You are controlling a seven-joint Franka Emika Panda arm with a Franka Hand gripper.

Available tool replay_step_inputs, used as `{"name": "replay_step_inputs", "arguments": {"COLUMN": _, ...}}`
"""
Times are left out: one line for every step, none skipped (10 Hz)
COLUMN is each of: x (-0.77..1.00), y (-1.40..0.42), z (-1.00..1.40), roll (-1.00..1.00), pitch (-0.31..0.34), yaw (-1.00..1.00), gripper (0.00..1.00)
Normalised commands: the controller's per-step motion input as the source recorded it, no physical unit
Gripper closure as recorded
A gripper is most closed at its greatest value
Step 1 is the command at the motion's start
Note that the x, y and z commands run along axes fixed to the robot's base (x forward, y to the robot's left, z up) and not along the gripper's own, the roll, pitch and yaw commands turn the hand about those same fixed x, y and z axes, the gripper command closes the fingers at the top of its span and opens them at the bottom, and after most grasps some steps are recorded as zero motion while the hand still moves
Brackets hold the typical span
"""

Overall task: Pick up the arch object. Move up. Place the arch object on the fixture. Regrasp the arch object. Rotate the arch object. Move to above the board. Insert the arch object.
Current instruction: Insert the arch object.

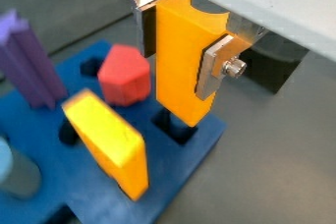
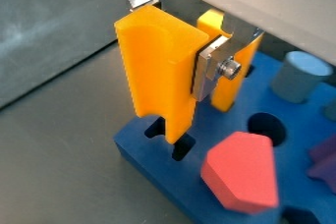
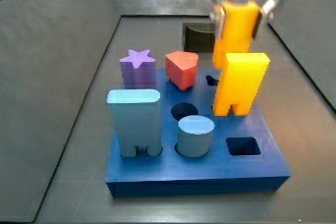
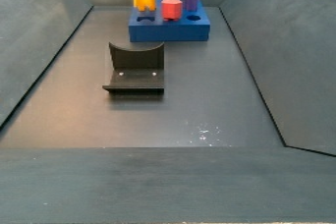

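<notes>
Insertion looks like the step in hand. Going left to right in a side view, the thick square blue board (image 3: 197,174) carries a light blue arch block (image 3: 133,122) near its left edge, a purple star post (image 3: 137,69), a red hexagonal peg (image 3: 182,69) and a pale blue cylinder (image 3: 195,135) through its middle, and a big yellow-orange arch block (image 3: 241,83) towards its right edge. Behind that block, over the board's far right corner, hangs the slim orange-yellow arch object (image 3: 237,27).

The gripper (image 2: 178,51) pinches the arch object across its upper part. In both wrist views a flat silver finger (image 1: 218,66) lies pressed against its side. The arch object's long axis stands upright, and its notched end points down at the board, as a wrist view shows (image 2: 163,71). Its lower end hangs clear above a dark slot (image 2: 174,140) by the board's edge; it has not entered yet.

Next, I judge, comes a straight descent with the piece kept vertical, then a release once it seats. The dark scooped fixture (image 4: 136,68) sits well apart from the board, out on the floor.
</notes>
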Motion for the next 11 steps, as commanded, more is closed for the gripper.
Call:
{"name": "replay_step_inputs", "arguments": {"x": 0.18, "y": -0.23, "z": -0.25, "roll": 0.22, "pitch": 0.0, "yaw": 0.5, "gripper": 1.0}}
{"name": "replay_step_inputs", "arguments": {"x": 0.17, "y": -0.08, "z": -0.15, "roll": 0.09, "pitch": 0.03, "yaw": 0.25, "gripper": 1.0}}
{"name": "replay_step_inputs", "arguments": {"x": 0.06, "y": 0.0, "z": -0.14, "roll": 0.03, "pitch": 0.053, "yaw": 0.0, "gripper": 1.0}}
{"name": "replay_step_inputs", "arguments": {"x": -0.02, "y": 0.0, "z": -0.09, "roll": 0.01, "pitch": 0.054, "yaw": -0.14, "gripper": 1.0}}
{"name": "replay_step_inputs", "arguments": {"x": -0.34, "y": 0.06, "z": -0.11, "roll": 0.0, "pitch": 0.0, "yaw": -0.16, "gripper": 1.0}}
{"name": "replay_step_inputs", "arguments": {"x": -0.47, "y": 0.0, "z": -0.22, "roll": -0.01, "pitch": 0.0, "yaw": -0.18, "gripper": 1.0}}
{"name": "replay_step_inputs", "arguments": {"x": -0.44, "y": 0.0, "z": -0.21, "roll": -0.05, "pitch": 0.016, "yaw": -0.15, "gripper": 1.0}}
{"name": "replay_step_inputs", "arguments": {"x": -0.43, "y": 0.0, "z": -0.16, "roll": -0.03, "pitch": 0.01, "yaw": -0.12, "gripper": 1.0}}
{"name": "replay_step_inputs", "arguments": {"x": -0.29, "y": 0.0, "z": -0.21, "roll": -0.05, "pitch": 0.007, "yaw": -0.09, "gripper": 1.0}}
{"name": "replay_step_inputs", "arguments": {"x": 0.0, "y": 0.0, "z": -0.35, "roll": -0.01, "pitch": 0.0, "yaw": -0.01, "gripper": 1.0}}
{"name": "replay_step_inputs", "arguments": {"x": 0.38, "y": 0.0, "z": -0.44, "roll": -0.09, "pitch": 0.0, "yaw": 0.0, "gripper": 1.0}}
